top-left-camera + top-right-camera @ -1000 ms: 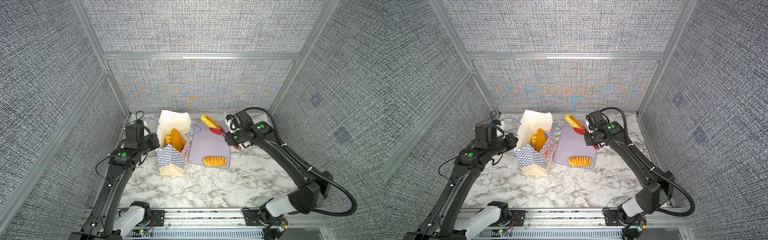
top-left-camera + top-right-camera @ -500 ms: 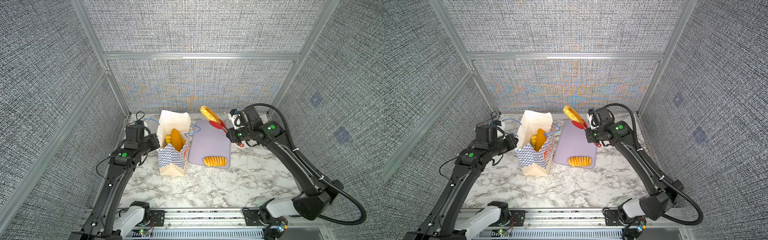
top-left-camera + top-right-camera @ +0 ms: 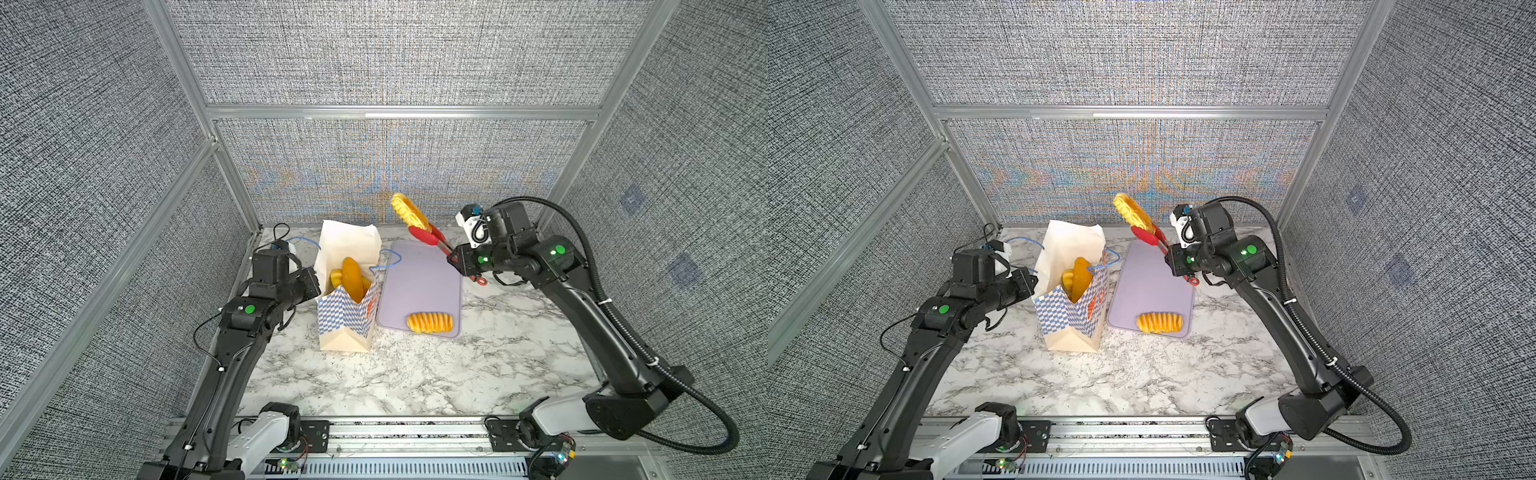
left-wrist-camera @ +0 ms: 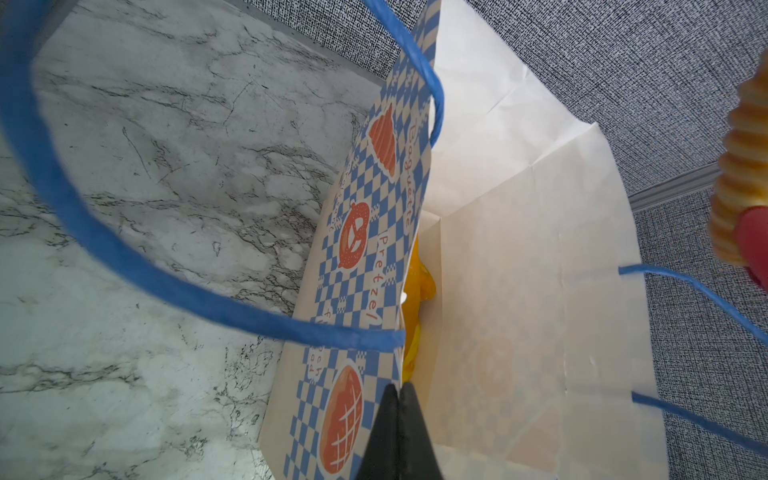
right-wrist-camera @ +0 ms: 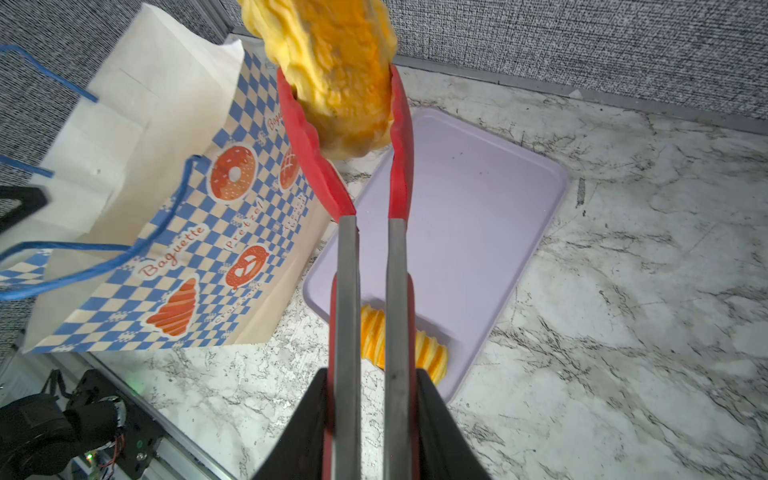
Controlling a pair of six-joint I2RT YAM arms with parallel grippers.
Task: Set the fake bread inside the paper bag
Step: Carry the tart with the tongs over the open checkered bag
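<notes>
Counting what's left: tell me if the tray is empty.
No, a ribbed roll lies on the tray at its near end.

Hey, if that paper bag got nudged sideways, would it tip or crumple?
Probably crumples first: the paper bag has thin, creased walls. It may tip too, standing tall on a narrow base, though the fake bread inside should weigh it down. The left gripper, shut on its rim, likely steadies it.

black arms (image 3: 232, 365) (green lights (image 3: 249, 308))
</notes>
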